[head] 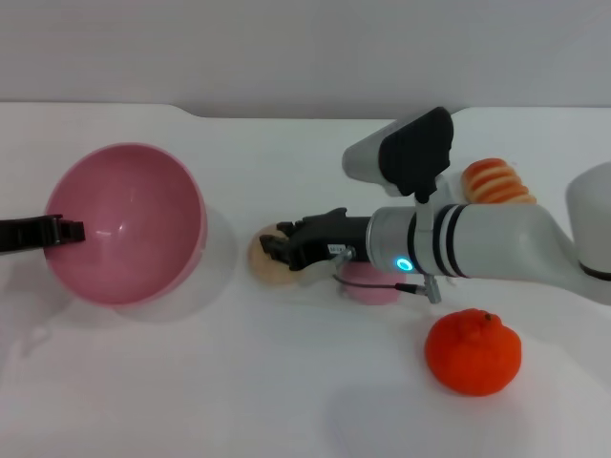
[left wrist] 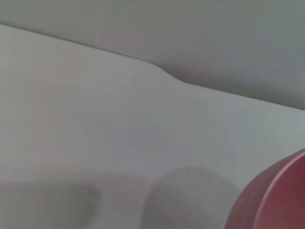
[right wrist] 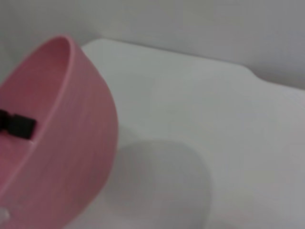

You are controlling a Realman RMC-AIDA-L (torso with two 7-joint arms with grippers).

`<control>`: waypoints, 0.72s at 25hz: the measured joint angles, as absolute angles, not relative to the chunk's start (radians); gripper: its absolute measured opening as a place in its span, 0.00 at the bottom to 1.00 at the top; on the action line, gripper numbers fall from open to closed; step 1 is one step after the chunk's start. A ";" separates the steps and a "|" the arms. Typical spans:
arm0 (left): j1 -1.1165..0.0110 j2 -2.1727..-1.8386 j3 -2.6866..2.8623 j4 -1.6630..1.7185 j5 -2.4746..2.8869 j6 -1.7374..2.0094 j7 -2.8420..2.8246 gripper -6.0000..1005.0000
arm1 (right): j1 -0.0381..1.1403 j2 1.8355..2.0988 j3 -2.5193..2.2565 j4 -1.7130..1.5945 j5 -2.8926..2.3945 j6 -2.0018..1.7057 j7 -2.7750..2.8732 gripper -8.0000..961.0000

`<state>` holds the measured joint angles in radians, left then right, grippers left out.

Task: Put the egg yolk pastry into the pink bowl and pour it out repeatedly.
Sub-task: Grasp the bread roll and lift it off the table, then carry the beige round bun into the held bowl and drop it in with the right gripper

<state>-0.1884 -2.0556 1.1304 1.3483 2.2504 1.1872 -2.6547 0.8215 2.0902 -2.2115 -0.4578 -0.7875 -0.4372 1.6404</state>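
While the small matte beige egg yolk pastry [head: 265,260] sits on the white table [head: 286,401] near its middle, the right gripper [head: 277,246] is closing its black fingers around the pastry's right side, hiding much of it. Just beside the pastry, under the right arm's wrist, lies a smooth pink-mauve ball [head: 374,286], partly covered by the arm. Farther right, a ridged orange-striped bread roll [head: 495,181] shows behind the forearm, and a dimpled round orange tangerine [head: 474,352] stands alone near the front, well apart from the pastry. To the left, the large glossy pink plastic bowl [head: 124,221] is tipped on its side, its deep round hollow facing the camera; the left gripper [head: 65,230] is clamped on its left rim, one black finger showing inside the bowl in the right wrist view. Open tabletop lies between bowl and pastry, with nothing standing between them. Bare surface runs back to the table's far edge, which has a small step in it
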 joint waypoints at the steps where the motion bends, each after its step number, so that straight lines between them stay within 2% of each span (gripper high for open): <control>1: -0.191 -2.055 1.130 1.346 2.250 1.187 -2.653 0.01 | 0.815 2.089 -2.191 -0.459 -0.786 -0.451 1.622 0.33; 9: -0.243 -2.052 1.130 1.316 2.254 1.187 -2.648 0.01 | 0.777 2.067 -1.942 -0.441 -0.790 -0.610 1.469 0.27; 15: -0.304 -2.051 1.129 1.265 2.295 1.194 -2.647 0.01 | 0.767 2.048 -1.869 -0.438 -0.792 -0.711 1.392 0.11; 18: -0.351 -2.051 1.132 1.231 2.312 1.201 -2.647 0.01 | 0.760 2.029 -1.808 -0.466 -0.802 -0.793 1.353 0.06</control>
